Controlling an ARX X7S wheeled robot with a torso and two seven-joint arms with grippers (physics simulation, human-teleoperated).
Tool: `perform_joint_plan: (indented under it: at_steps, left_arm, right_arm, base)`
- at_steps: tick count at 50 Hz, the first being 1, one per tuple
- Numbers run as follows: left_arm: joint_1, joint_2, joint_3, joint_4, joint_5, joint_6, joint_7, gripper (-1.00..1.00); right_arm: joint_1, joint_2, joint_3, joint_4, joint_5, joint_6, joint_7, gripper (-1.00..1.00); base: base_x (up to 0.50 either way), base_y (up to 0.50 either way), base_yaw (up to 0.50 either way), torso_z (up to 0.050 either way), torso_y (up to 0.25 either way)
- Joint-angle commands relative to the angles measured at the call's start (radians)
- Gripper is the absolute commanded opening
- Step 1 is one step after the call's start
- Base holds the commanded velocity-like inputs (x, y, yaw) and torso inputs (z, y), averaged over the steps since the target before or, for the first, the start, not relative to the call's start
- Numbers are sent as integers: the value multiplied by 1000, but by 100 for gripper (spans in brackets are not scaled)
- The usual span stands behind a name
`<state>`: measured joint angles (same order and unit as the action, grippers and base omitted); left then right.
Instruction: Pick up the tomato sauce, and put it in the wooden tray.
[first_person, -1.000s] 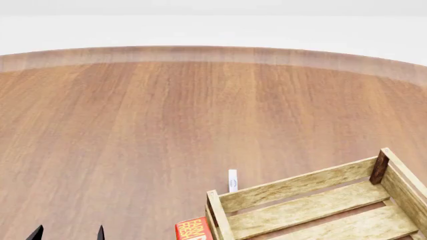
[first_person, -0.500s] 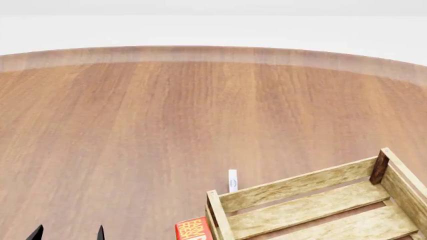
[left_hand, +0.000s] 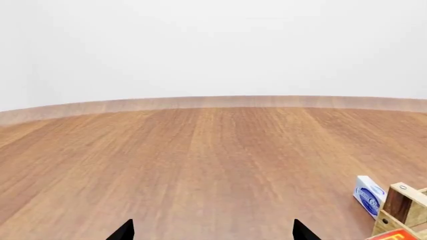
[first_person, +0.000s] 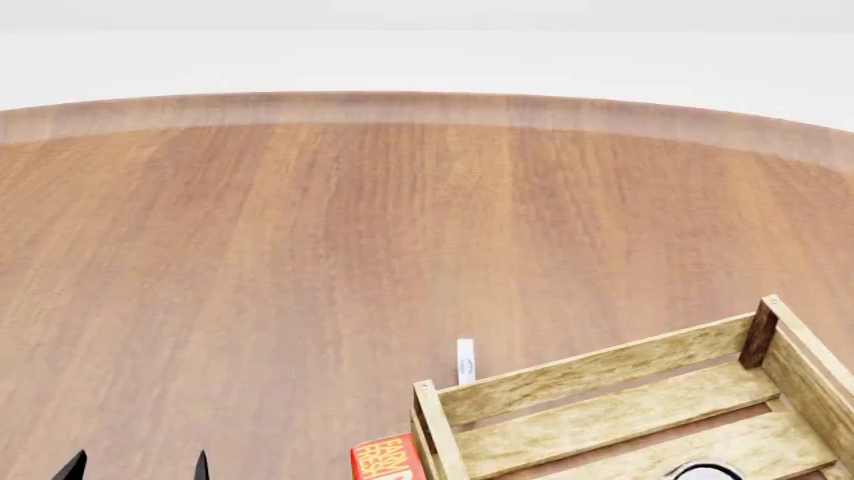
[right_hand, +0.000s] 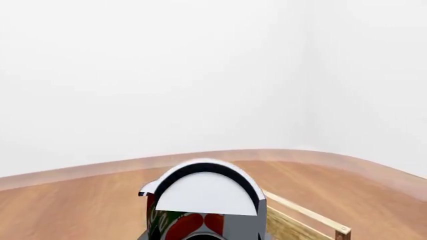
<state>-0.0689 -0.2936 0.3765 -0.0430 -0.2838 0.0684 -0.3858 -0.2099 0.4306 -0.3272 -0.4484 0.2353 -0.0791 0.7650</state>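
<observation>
Showing tomato sauce (right_hand: 200, 210) over wooden tray (first_person: 627, 400), left jaws spread, right jaws' state unclear.

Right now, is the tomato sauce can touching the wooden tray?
Cannot tell. The head view shows only the tomato sauce rim over the wooden tray; the right wrist view cuts off its base.

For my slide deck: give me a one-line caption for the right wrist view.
Red-labelled silver-topped tomato sauce can fills the foreground above the pale slatted wooden tray on the brown wooden table.
</observation>
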Motion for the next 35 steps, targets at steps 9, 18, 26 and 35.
perform_joint_plan:
  at_steps: [9, 18, 26, 35]
  left_arm:
    - [-5, -1, 5, -8, -3, 4, -2, 100]
    - [-5, -4, 8, 1, -4, -2, -7, 100]
    - [-5, -5, 9, 0, -6, -2, -8, 100]
    - [-6, -6, 11, 0, -8, -1, -10, 100]
  right_arm:
    - [192, -2, 40, 59, 81, 193, -13, -100]
    - [254, -14, 46, 119, 100, 227, -19, -100]
    - [307, -12, 47, 123, 110, 277, -15, -100]
    - [364, -10, 44, 113, 118, 335, -10, -100]
  base:
    - [0, 0, 0, 0, 0]
    - [0, 0, 0, 0, 0]
    - [0, 0, 0, 0, 0]
    - [0, 0, 0, 0, 0]
